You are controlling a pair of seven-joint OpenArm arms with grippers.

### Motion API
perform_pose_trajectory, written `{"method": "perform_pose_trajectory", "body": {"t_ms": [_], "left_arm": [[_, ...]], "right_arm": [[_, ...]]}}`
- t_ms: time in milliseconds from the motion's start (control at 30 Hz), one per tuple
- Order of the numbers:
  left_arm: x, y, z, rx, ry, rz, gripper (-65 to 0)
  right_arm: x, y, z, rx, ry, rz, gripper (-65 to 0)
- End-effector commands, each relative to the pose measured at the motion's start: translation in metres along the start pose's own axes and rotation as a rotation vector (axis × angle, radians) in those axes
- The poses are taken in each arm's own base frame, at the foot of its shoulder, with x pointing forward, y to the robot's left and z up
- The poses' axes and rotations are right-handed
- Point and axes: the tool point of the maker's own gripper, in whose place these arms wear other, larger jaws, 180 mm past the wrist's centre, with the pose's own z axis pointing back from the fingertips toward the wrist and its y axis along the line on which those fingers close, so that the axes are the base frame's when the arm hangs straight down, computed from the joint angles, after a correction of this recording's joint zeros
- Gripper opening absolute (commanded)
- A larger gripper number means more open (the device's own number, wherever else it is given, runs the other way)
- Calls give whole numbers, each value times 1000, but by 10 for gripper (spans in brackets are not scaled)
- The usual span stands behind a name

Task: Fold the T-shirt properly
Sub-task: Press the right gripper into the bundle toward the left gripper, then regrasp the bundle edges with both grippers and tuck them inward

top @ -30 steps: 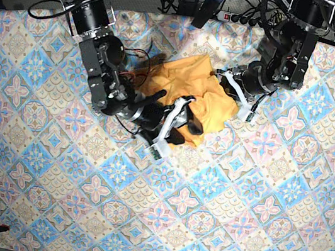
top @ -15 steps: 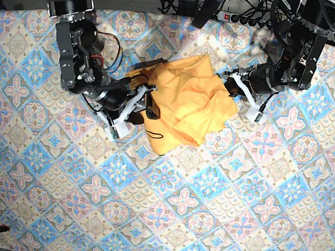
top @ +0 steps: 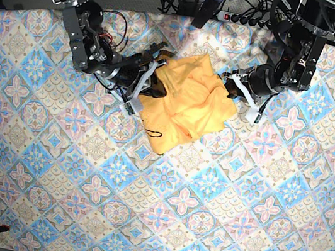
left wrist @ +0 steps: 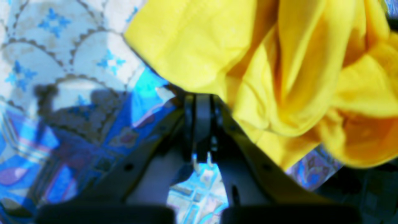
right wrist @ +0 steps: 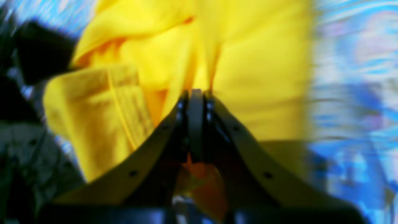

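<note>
The T-shirt (top: 187,103) lies in a crumpled heap on the far middle part of the desk (top: 218,210). It is yellow-orange, soft, and full of bumps and folds. A thin dark bit of trim sticks out at its near edge. It is not flat and not folded neatly.

The right tool (top: 149,89) is at the side of the shirt that is on the left in the base view. In the right wrist view its two fingers (right wrist: 196,102) are pressed together with yellow cloth (right wrist: 255,62) bunched up between them, so it is pinching the shirt.

The left tool (top: 232,85) is at the other side of the shirt. In the left wrist view its fingers (left wrist: 199,109) are squeezed tight together, right at the edge of the yellow cloth (left wrist: 192,46). The picture is blurry there, so it is hard to say if any cloth is caught between them.

A cloth with blue and pink tile shapes (top: 83,176) covers the whole desk under the shirt. Black cables (top: 238,3) and a power strip (top: 239,17) lie by the near left corner.
</note>
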Motion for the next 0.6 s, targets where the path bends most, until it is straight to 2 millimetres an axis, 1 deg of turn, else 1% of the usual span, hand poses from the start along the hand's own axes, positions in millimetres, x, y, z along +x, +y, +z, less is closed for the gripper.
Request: {"method": "perform_pose_trajectory", "body": {"t_ms": [0,67,133,167,200,267,400,433,467,500,533,567], "left_arm": [[12,-2,2,-11,-32,-13,-648],[13,-3,2,-12,-34,-13,-648],[17,-3,1,-13,-40,-18,-648],[17,-3,1,-13,-40,-18,-648],[17,-7,-1,-20,-43,-13,-648],[17,-11,-3,-29,-46,-7,-648],[17,-13,-4,-31,-47,-6,-648],[17,-13,-4,-31,-47,-6,-648],[17,-13,-4,-31,-47,-6,-648],[17,-13,-4,-32,-47,-4,-648],[17,-13,-4,-32,-47,-4,-648],[17,-12,-3,-31,-48,-4,-648]], "right_arm": [[21,9,-2,30,-55,20,-650],[21,19,-8,54,-54,18,-650],[29,28,-14,75,-66,25,-650],[33,36,-17,91,-74,26,-650],[32,41,-20,102,-68,31,-650],[35,44,-24,100,-59,73,-650],[27,53,-28,111,-28,118,-644],[23,55,-30,117,-13,122,-635],[13,56,-33,122,15,124,-621],[9,56,-37,127,37,132,-607],[9,56,-41,131,52,149,-595],[3,56,-46,139,82,164,-581]]}}
